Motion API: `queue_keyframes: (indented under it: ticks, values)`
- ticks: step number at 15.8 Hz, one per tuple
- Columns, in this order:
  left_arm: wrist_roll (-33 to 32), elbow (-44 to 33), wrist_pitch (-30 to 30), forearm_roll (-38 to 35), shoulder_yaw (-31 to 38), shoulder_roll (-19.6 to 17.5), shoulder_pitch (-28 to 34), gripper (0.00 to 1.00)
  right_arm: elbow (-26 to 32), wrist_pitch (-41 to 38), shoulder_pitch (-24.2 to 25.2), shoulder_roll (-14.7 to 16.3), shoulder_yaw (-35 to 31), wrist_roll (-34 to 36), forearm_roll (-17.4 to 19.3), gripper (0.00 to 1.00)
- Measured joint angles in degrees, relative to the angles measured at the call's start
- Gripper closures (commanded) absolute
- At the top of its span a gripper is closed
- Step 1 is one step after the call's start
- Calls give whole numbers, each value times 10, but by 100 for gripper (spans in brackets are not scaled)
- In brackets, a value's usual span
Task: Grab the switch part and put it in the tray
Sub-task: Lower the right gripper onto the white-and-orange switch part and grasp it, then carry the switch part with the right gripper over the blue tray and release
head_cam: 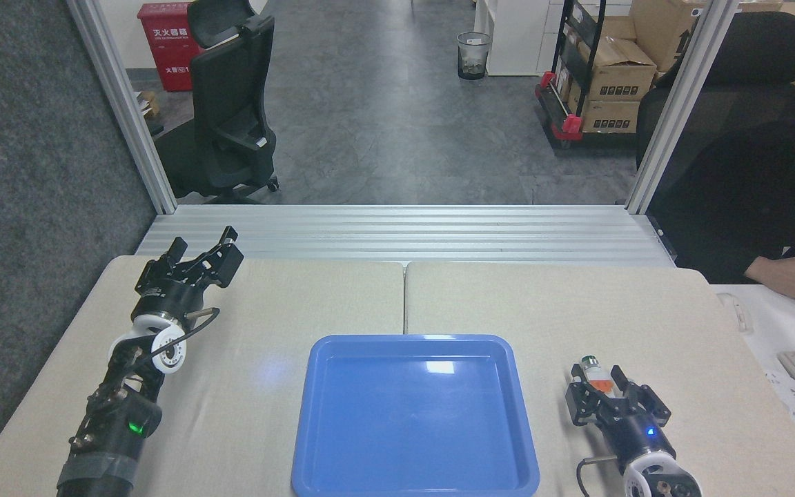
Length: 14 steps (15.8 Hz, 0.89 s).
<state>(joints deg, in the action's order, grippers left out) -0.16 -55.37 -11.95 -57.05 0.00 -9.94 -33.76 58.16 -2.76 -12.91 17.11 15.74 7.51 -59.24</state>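
Black left gripper [199, 261] waits with fingers spread and holding nothing, the blue tray [415, 414] lies bare, and the right gripper [599, 388] is closing its fingers on both sides of the switch part [593, 372], which could slip out if they squeeze crooked.

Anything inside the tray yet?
No, the tray holds nothing. The switch part sits on the table right of it, between the right gripper's fingers; its near end is covered.
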Motion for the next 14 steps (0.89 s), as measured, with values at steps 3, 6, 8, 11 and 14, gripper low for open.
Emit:
queue_keyframes:
  ticks: [3,6,8,11,14]
  values:
    - [0,0,0,0,0,0,0,0,-12,-15,2,-7,1,-8,7,74]
    - [0,0,0,0,0,0,0,0,-19,-18,2,-10,6,-25,10,96]
    - [0,0,0,0,0,0,0,0,-21,-19,2,-14,3,-25,18,100]
    - [0,0,0,0,0,0,0,0,1,-23,0,-27,-20,-59,33,100]
    - [0,0,0,0,0,0,0,0,62,-28,-8,-47,-38,-69,43,100]
